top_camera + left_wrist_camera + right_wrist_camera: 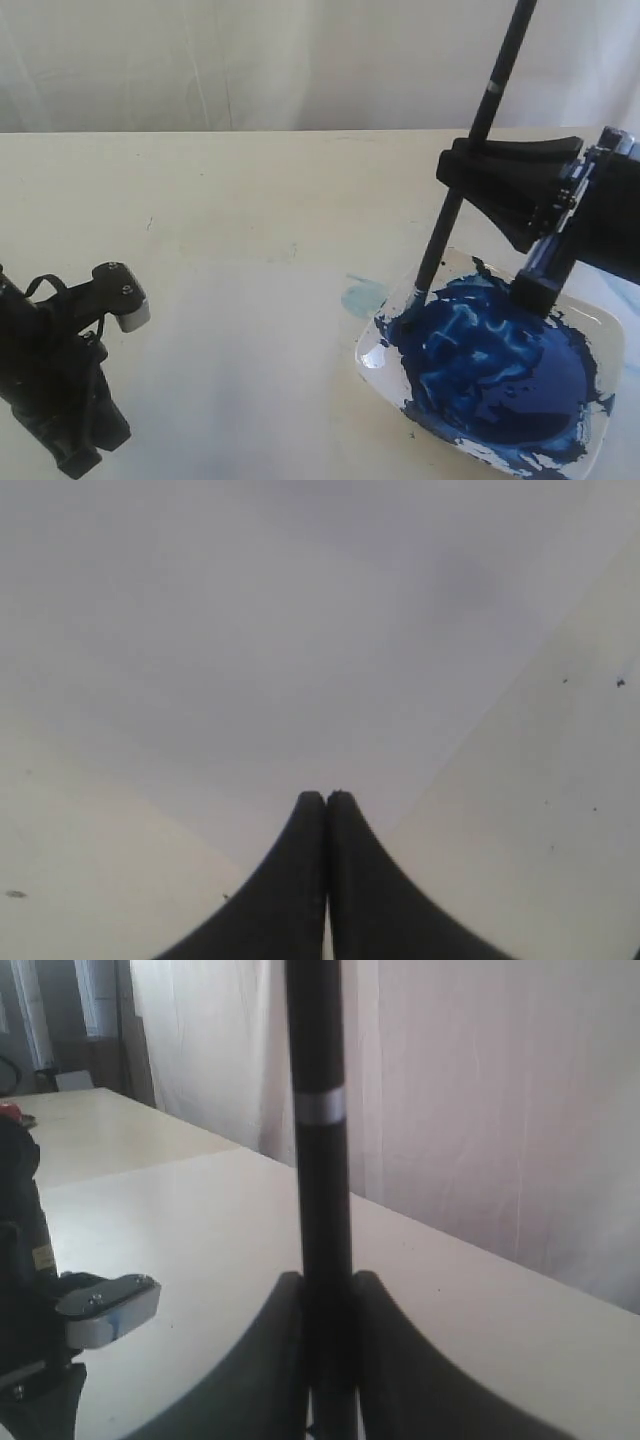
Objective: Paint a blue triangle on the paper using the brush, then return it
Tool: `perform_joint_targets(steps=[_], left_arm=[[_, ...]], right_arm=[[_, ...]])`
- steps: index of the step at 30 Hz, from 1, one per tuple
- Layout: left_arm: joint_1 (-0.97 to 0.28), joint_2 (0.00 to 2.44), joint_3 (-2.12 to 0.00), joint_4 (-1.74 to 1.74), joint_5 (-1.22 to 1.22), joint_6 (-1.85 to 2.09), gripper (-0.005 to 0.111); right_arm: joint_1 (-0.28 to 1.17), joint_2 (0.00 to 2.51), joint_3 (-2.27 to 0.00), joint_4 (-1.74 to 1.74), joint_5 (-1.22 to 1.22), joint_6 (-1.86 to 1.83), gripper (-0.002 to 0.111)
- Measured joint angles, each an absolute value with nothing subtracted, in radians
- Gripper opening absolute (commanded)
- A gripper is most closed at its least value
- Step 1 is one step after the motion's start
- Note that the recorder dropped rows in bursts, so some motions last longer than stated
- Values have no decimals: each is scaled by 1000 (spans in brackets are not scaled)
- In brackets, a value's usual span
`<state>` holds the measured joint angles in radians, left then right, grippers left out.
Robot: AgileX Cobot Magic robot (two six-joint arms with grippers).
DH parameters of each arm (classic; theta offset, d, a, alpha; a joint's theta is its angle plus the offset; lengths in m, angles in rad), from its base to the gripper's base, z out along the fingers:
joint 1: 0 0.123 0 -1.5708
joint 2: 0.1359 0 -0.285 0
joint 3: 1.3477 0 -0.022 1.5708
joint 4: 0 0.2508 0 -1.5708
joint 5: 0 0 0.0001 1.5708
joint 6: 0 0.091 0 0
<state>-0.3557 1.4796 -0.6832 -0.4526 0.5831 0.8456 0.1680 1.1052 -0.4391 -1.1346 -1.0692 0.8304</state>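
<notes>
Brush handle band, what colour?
Silver band on the black brush; clearest in right wrist view.

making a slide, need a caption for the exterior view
Right claw holding the brush, tip at the edge of the blue paint in the dish.

No legible text, no labels, brands, numbers or signs

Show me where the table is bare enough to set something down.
Free: the middle of the paper, between the left arm and the pale blue smudge; also the table strip along the curtain. Crowded: the right side, where the paint dish sits under the right claw holding the brush.
</notes>
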Motion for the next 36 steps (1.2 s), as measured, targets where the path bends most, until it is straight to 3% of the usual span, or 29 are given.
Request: perform_joint_targets(steps=[13, 22, 36], left_arm=[[-356, 1480, -655, -453, 471, 644, 0], [-336, 1507, -690, -445, 540, 512, 0], [-272, 1567, -719, -467, 532, 495, 0]], right_arm=[[416, 1289, -541, -999, -1071, 729, 0], [572, 1465, -648, -924, -1071, 632, 0], [626, 1600, -733, -849, -1067, 565, 0]])
